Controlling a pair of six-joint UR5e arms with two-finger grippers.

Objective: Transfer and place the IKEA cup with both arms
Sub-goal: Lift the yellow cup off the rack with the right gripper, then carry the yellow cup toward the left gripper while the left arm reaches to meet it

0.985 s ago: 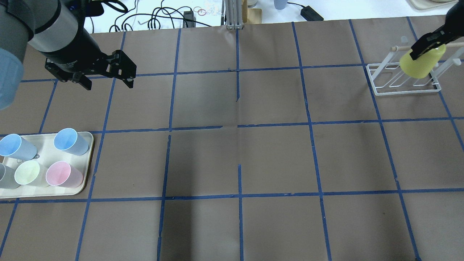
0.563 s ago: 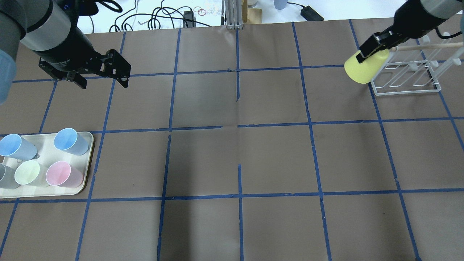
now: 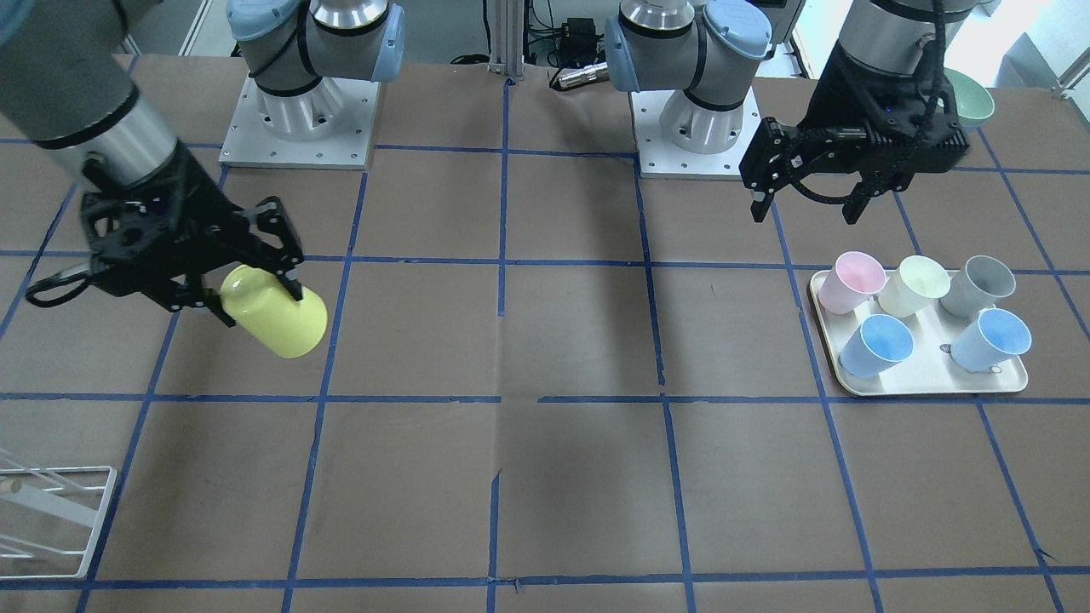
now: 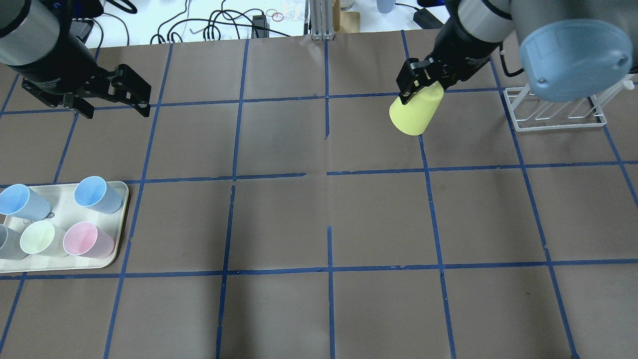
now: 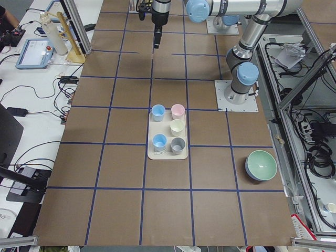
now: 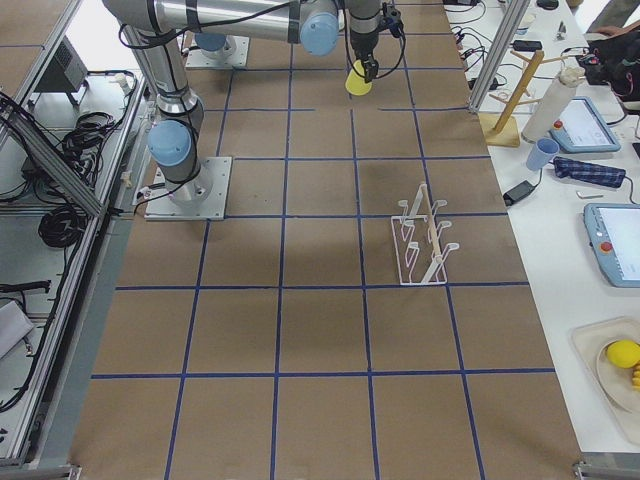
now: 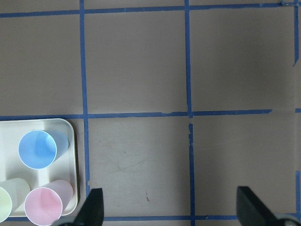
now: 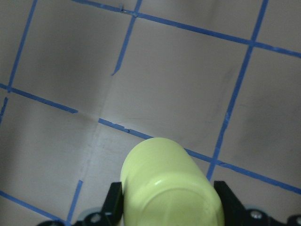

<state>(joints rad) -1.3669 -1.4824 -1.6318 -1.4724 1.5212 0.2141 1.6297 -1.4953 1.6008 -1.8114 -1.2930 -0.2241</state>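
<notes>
The yellow IKEA cup (image 4: 416, 113) hangs tilted above the table, right of centre at the far side. My right gripper (image 4: 421, 92) is shut on its narrow end. The cup also shows in the front view (image 3: 277, 323), in the right wrist view (image 8: 171, 188) between the two fingers, and small in the exterior right view (image 6: 356, 80). My left gripper (image 4: 117, 113) is open and empty above the far left of the table, beyond the tray; it also shows in the front view (image 3: 804, 214) and in the left wrist view (image 7: 171, 209).
A cream tray (image 4: 60, 207) at the near left holds two light blue cups, a pale yellow-green, a pink and a grey one. A white wire rack (image 4: 556, 112) stands at the far right. A green bowl (image 5: 261, 165) sits near the left arm's base.
My right gripper has carried the yellow cup leftward, away from the wire rack toward the table's middle. My left gripper has drifted left and a little farther away, still open.
</notes>
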